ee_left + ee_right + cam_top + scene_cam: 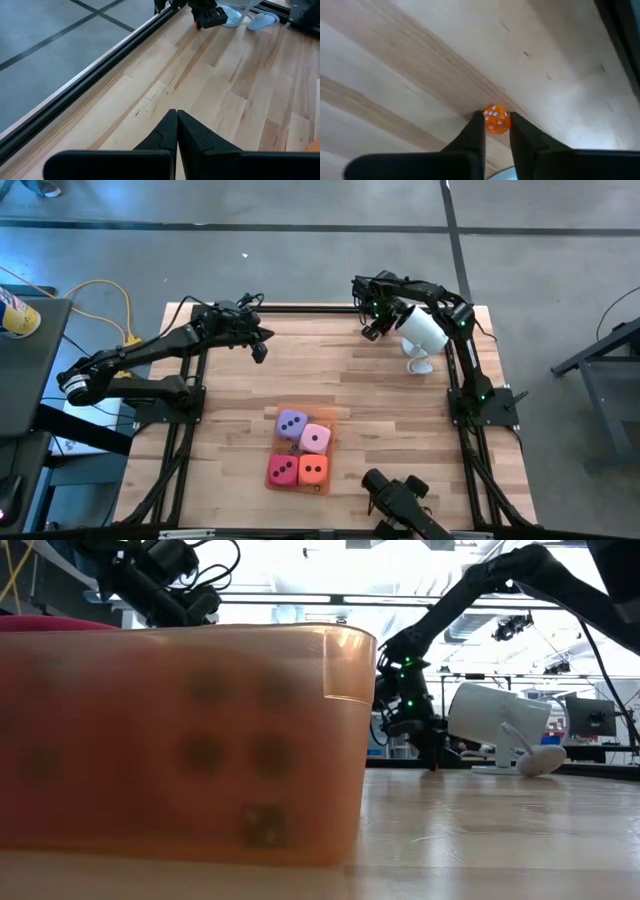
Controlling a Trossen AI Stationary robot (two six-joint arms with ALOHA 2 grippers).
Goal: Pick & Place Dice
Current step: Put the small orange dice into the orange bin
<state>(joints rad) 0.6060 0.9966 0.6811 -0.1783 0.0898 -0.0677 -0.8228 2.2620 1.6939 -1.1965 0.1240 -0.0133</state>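
My right gripper [496, 124] points down at the table's far right, next to the white camera [420, 330], and is shut on a small orange die with white pips [496, 120]. The high view shows this gripper [372, 330] but not the die. Four soft cubes with dark pips, purple [292, 423], pink [316, 438], red [283, 470] and orange [313, 470], sit together in an orange bin [329, 417] at the middle of the near side. My left gripper [176, 120] hovers shut over the far left of the table [262, 348], holding nothing. My right gripper pinches the small die by two opposite sides [488, 123] between its two fingertips [478, 131]. The fingers come from above, pointing steeply down. Whether the die rests on the wood or hangs just clear of it, I cannot tell.
The white camera on its foot [420, 365] stands close to the right of my right gripper. A black frame rail [100, 85] runs along the table's far edge. In the low view an orange translucent wall [180, 740] fills the left half. Bare wood [330, 375] lies between the arms.
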